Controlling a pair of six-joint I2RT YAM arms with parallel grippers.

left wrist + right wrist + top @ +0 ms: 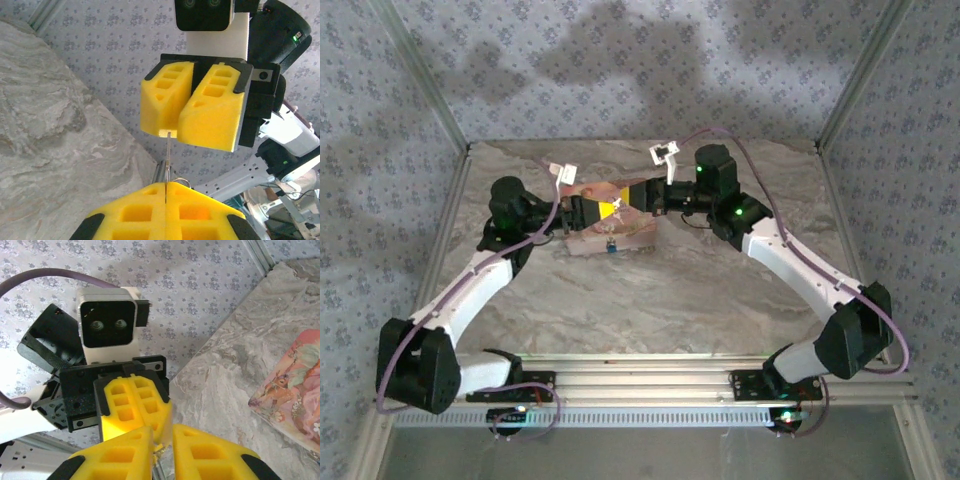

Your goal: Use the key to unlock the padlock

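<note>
White arm links [470, 290], black joints [417, 365] (green lights [737, 212] glowing), purple cables [30, 276], yellow honeycombed claw pads [210, 117]

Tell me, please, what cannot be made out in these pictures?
- Padlock, top view: too small to tell whether it is locked or open.
- Thin metal piece, left wrist view: seen edge-on, ends hidden inside the left end effector and right end effector; key unconfirmed.
- Pink box, right wrist view: cut off by the right edge.

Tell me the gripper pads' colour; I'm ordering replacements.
Yellow pads, clearest in the left wrist view.
</note>
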